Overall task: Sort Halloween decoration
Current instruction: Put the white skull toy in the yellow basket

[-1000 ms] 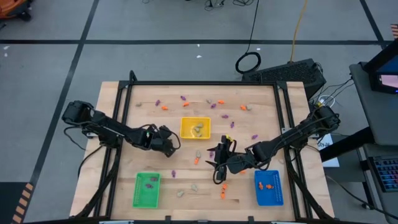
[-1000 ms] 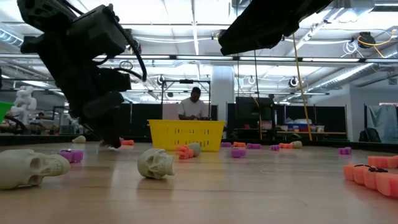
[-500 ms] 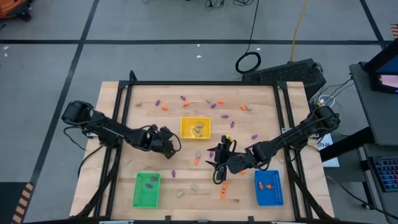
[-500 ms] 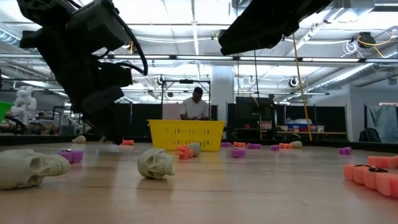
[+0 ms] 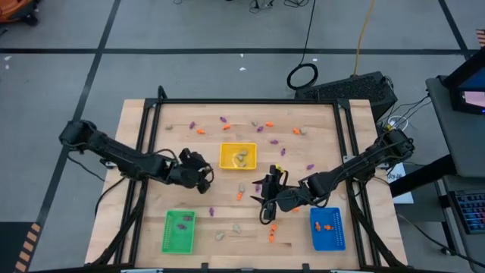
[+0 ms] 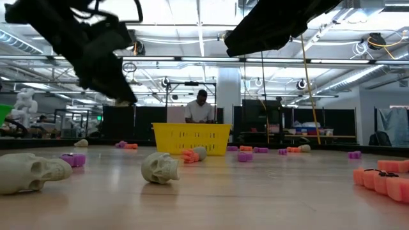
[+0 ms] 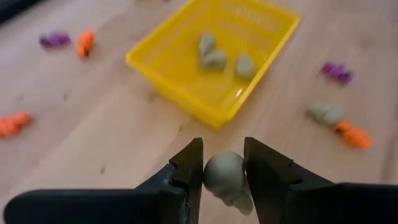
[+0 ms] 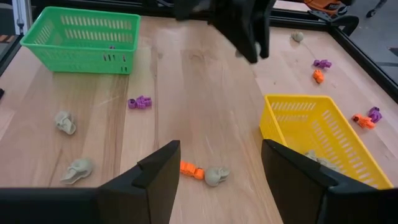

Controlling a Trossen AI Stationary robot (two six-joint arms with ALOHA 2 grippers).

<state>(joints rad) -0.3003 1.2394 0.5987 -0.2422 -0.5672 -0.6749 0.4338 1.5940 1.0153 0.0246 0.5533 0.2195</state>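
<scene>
High view straight down over the whole table (image 5: 136,152), low view level across its top, wrist views close, perhaps tilted down, all sharing the yellow tray (image 5: 238,156)

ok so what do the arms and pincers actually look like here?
Both arms are dark, near-black jointed links with black cables looping beside them. The left pincer has two matte black, wedge-shaped fingers with flat inner faces. The right pincer has the same black, angular fingers. No markings or labels are visible on the left one; the right one has a small yellow patch.
</scene>
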